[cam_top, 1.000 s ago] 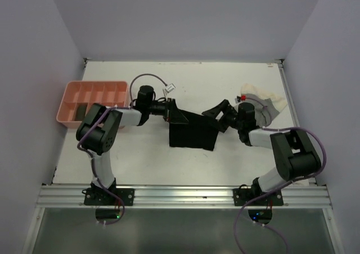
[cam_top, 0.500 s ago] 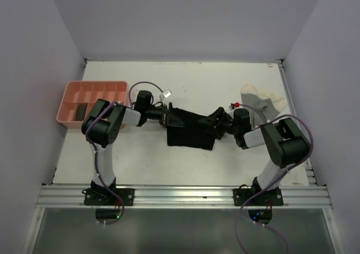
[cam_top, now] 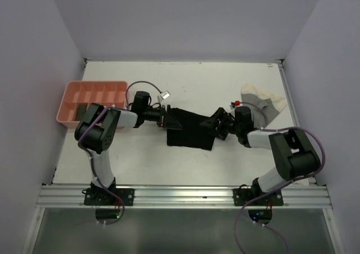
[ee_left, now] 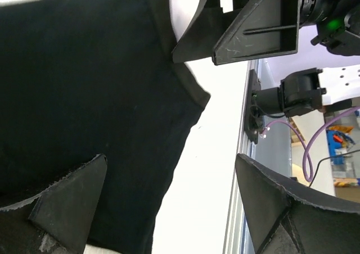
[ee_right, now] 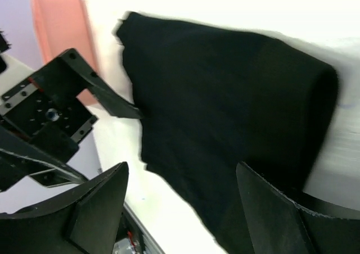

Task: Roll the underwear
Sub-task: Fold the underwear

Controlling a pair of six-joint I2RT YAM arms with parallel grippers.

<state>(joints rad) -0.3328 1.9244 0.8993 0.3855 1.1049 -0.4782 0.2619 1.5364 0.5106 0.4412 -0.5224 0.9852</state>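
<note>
The underwear (cam_top: 190, 131) in the middle is plain black and has no pattern. The other garment (cam_top: 264, 103), at the right, is cream with a grey part. The tray (cam_top: 93, 91) is pink. The surface (cam_top: 197, 80) is white. Both arms (cam_top: 102, 163) are black and white, and their cables (ee_left: 306, 158) are purple. The fingers (ee_left: 67, 200) are black. A small green light (ee_left: 336, 25) shines on the right arm.

My left gripper (cam_top: 169, 118) and right gripper (cam_top: 217, 125) hem the flat black cloth underwear (cam_top: 191, 133) in from both sides. White tabletop (cam_top: 197, 82) lies open beyond it and nearer me. The pink plastic compartment tray (cam_top: 70, 105) blocks far left, the crumpled cream cloth heap (cam_top: 265, 103) far right.
</note>
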